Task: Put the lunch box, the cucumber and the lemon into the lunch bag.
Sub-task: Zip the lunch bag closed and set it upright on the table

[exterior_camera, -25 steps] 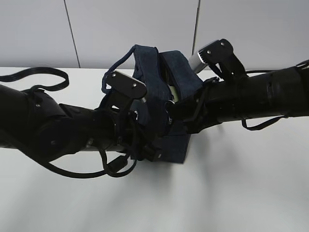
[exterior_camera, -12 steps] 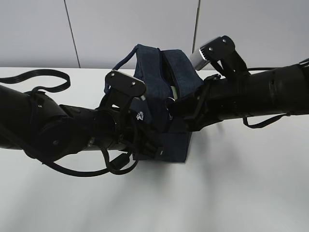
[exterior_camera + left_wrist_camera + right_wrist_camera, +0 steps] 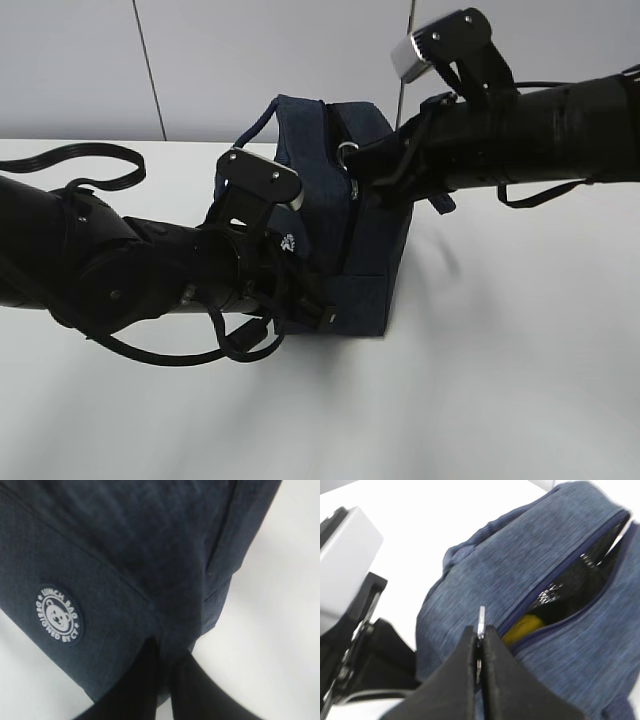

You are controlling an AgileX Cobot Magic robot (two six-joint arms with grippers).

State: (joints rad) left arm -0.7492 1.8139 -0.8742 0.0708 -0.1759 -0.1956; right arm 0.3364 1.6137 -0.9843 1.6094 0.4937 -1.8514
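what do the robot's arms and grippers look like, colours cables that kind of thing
Both arms are black and tubular, wrapped in dark covering, with loose black cables looping beside them. The left arm and right arm each carry a wrist camera in a silver-grey housing with small screws, on a black bracket. The left gripper and right gripper have slim, plain matte black fingers with no visible markings.

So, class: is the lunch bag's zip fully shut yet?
No, partly open. In the right wrist view, the lunch bag gapes beyond the right gripper, showing something yellow inside.
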